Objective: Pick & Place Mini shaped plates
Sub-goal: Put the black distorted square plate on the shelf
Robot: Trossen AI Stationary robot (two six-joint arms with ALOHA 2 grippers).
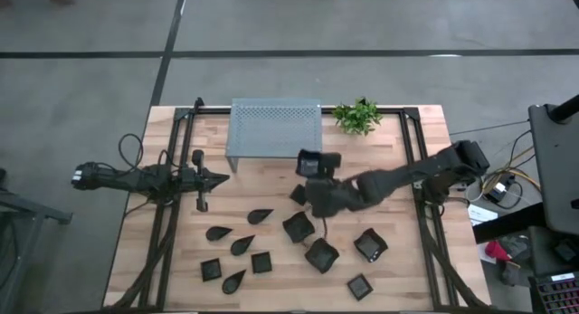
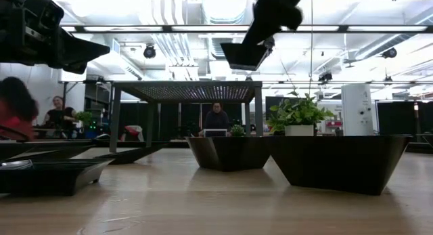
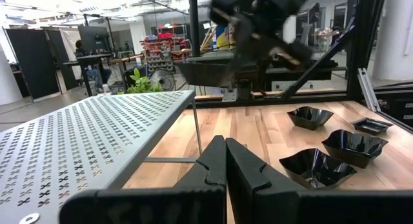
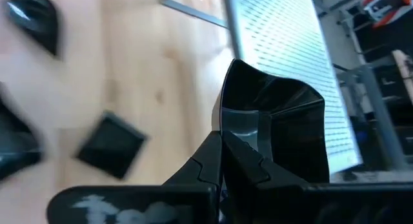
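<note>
Several glossy black mini plates lie on the near half of the wooden table: leaf shapes [image 1: 218, 233], tiny squares [image 1: 211, 270] and larger wavy-edged squares [image 1: 321, 255]. My right gripper [image 1: 313, 176] is in the air just in front of the grey perforated shelf [image 1: 274, 128], shut on one wavy-edged square plate [image 4: 277, 121]. That plate also shows in the low view [image 2: 242, 55] and beyond the shelf in the left wrist view [image 3: 206, 72]. My left gripper [image 3: 226, 166] waits shut over the table's left part [image 1: 213, 178], pointing right and touching nothing. My right gripper pinches the wavy-edged square plate by its rim wall on the side nearest the wrist [image 4: 224, 130], between the two fingers. The arm slants down from the table's right side. The plate is lifted clear, high above the table, and sticks out beyond the fingertips [image 2: 242, 55].
The grey shelf stands on thin legs at the far middle of the table, with a small green plant [image 1: 357, 115] to its right. Another small black plate [image 1: 298, 195] lies under the right arm. Black frame rails [image 1: 421, 187] run along both table sides. People sit in the room beyond.
</note>
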